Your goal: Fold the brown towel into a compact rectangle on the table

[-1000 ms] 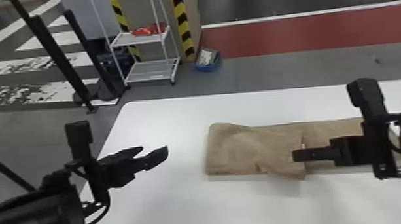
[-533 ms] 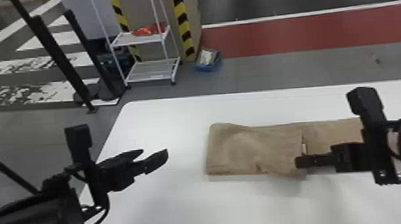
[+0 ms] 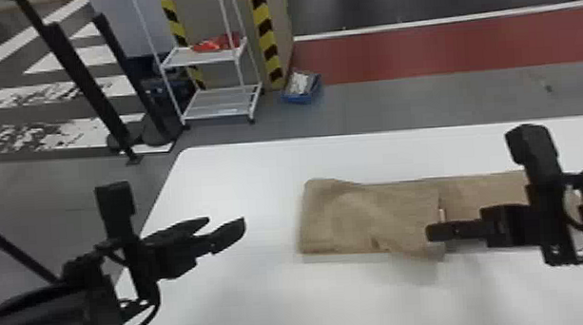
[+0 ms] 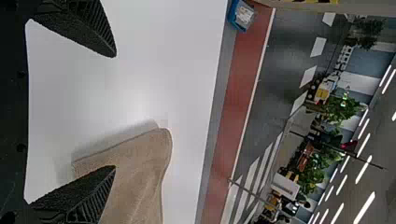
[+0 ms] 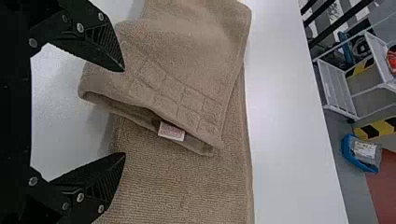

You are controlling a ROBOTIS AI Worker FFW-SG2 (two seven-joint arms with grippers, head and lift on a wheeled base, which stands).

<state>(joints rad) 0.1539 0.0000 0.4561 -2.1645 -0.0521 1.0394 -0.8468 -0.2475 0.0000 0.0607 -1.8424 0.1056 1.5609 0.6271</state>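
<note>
Brown towel (image 3: 369,212) lies on the desk (image 3: 239,186), its left part doubled over into a flap whose near corner juts past the edge beneath. My right gripper (image 5: 125,112) is beside that flap, jaws parted and empty; my left gripper (image 4: 115,111), also empty with jaws apart, hangs off to the towel's left. Folding the right end over could leave that skewed corner poking out. The gaping edge by the label (image 5: 171,131) might catch a jaw and drag loose, though I can't quite judge the clearance.
</note>
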